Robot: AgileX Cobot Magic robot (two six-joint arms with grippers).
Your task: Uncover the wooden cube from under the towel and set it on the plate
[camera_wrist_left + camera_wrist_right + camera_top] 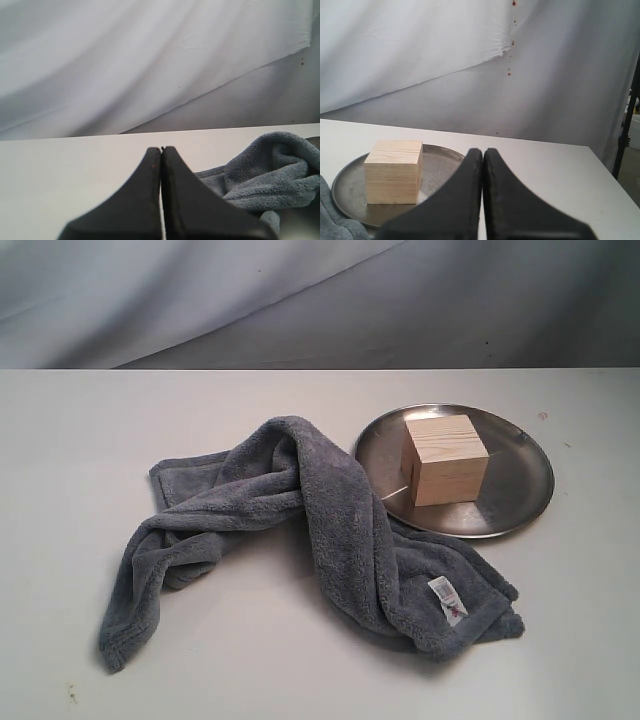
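The wooden cube stands uncovered on the silver plate, toward its left half; in the right wrist view the wooden cube rests on the plate too. The blue-grey towel lies crumpled on the table left of the plate, its white label at the front right. Neither arm shows in the exterior view. My left gripper is shut and empty, with the towel beside it. My right gripper is shut and empty, beside the plate and apart from the cube.
The white table spreads around the towel and plate. A creased grey-white backdrop hangs behind its far edge. A dark stand rises past the table's end in the right wrist view.
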